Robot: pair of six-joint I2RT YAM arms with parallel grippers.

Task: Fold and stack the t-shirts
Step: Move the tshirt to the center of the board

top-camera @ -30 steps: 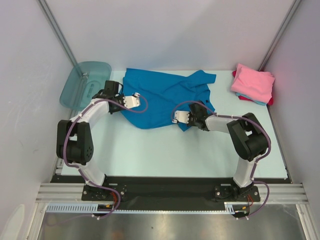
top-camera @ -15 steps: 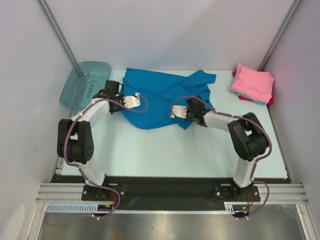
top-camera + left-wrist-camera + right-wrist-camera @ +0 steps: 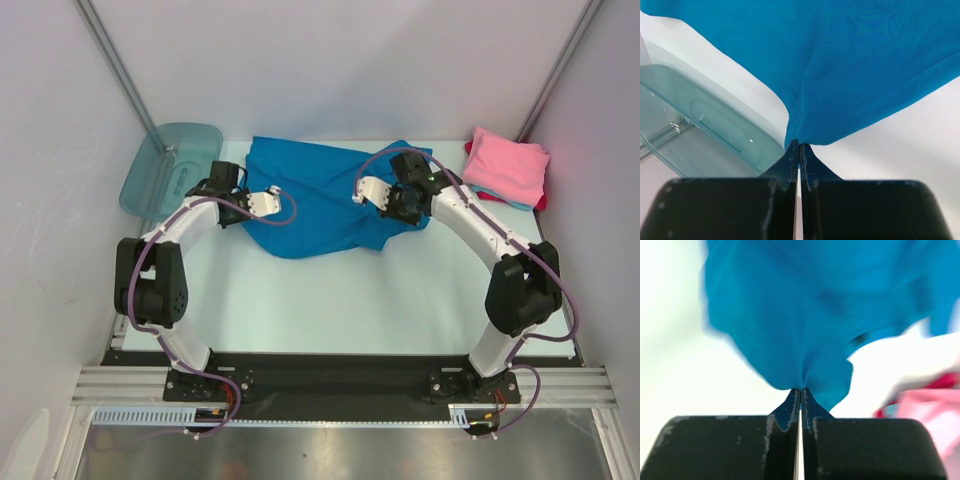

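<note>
A bright blue t-shirt (image 3: 320,195) lies crumpled on the table at the back middle. My left gripper (image 3: 238,203) is shut on its left edge, and the cloth shows pinched at the fingertips in the left wrist view (image 3: 840,75). My right gripper (image 3: 408,200) is shut on the shirt's right part and holds it lifted; the blue cloth (image 3: 800,315) hangs from the closed tips in the right wrist view. A folded stack with a pink t-shirt (image 3: 506,165) on top, with light blue and red edges beneath, sits at the back right.
A translucent teal plastic tub (image 3: 168,166) leans at the back left, close to my left gripper; it also shows in the left wrist view (image 3: 705,125). Grey walls close in the table on three sides. Light table surface (image 3: 330,300) lies in front of the shirt.
My right gripper has moved up, lifting the shirt's lower right part with it. The left gripper has stayed in place.
</note>
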